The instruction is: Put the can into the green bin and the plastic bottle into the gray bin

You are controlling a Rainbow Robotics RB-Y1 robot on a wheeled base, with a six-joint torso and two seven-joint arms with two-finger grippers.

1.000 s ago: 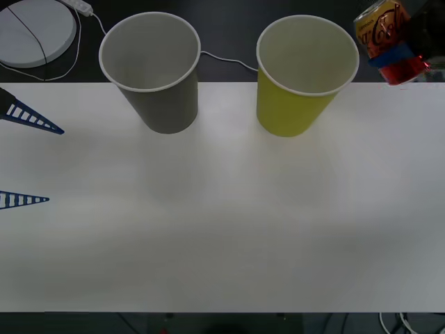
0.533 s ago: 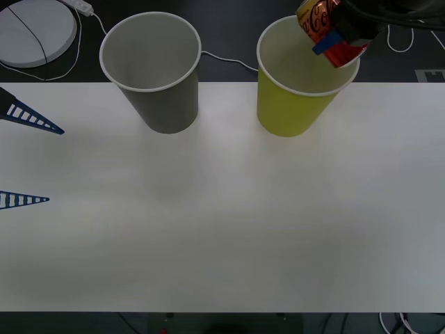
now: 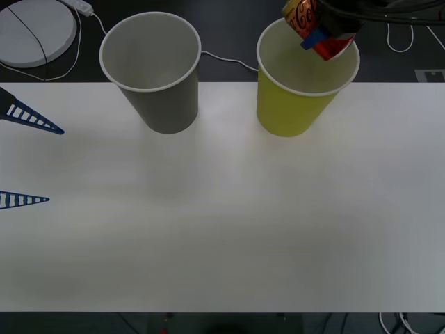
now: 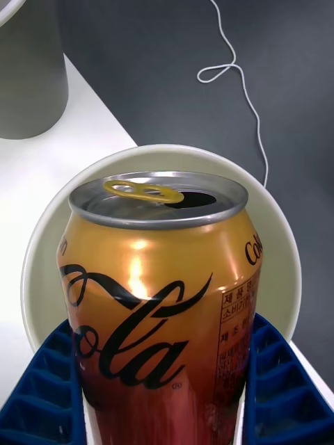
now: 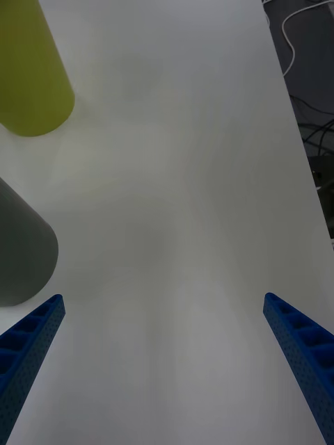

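While the right gripper (image 3: 321, 33) hangs over the far rim of the green bin (image 3: 295, 104) in the front view, its blue fingers squeeze one can (image 3: 309, 29), tipped on a slant above the cup's mouth. That can is red low down and gold near the top. Two big paper cups stand on the white table (image 3: 229, 223): the green bin and the gray bin (image 3: 156, 76), side by side but apart. At the table's left edge, the left gripper (image 3: 24, 158) waits with its two fingers spread wide, holding nothing. From the right wrist view, the can (image 4: 156, 306) has a silver top with a yellow pull-tab (image 4: 142, 191) and black writing, and the green bin's white inside (image 4: 275, 243) lies right under it. From the left wrist view, the gray bin shows close by the tip of one of the open, empty fingers (image 5: 303, 351), the green bin farther off.
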